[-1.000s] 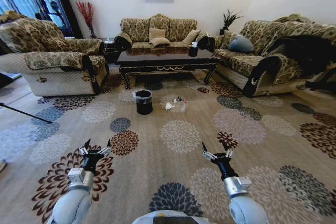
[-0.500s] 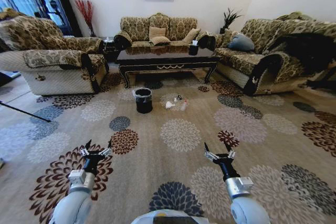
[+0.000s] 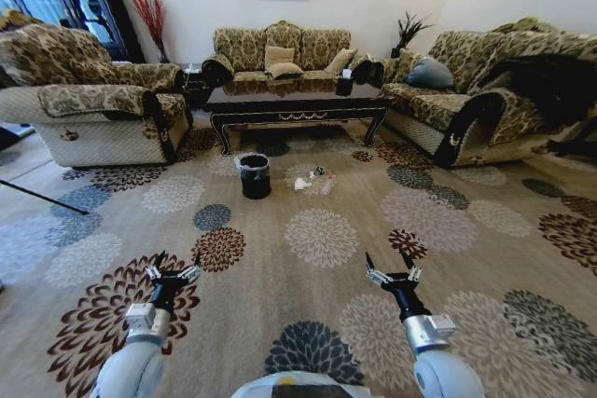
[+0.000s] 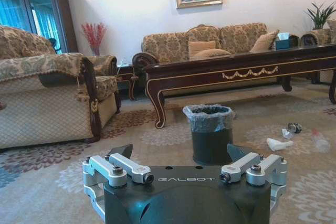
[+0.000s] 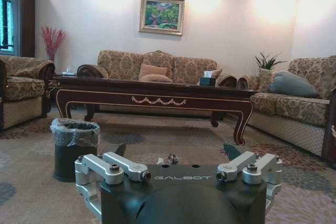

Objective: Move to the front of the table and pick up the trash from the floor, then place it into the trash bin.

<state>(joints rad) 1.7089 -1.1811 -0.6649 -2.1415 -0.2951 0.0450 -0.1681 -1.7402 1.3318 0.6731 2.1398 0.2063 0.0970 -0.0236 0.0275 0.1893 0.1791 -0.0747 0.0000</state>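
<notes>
- Head view: the left gripper (image 3: 173, 263) and the right gripper (image 3: 392, 268) hover well above the floor (image 3: 322, 240), both with fingers spread and holding nothing. The trash bin (image 3: 255, 177) stands well ahead of them, in front of the table (image 3: 297, 104), and the trash (image 3: 313, 181) lies just to its right on the carpet.
- Left wrist view: the left gripper (image 4: 179, 157) is released and empty; the trash bin (image 4: 209, 132) sits straight beyond it, with the white tissue (image 4: 278, 143) and other scraps beside the bin, below the table (image 4: 236, 70).
- Right wrist view: the right gripper (image 5: 174, 151) is spread and empty; the trash bin (image 5: 74, 147) stands ahead, off to one side, before the table (image 5: 152, 96).
</notes>
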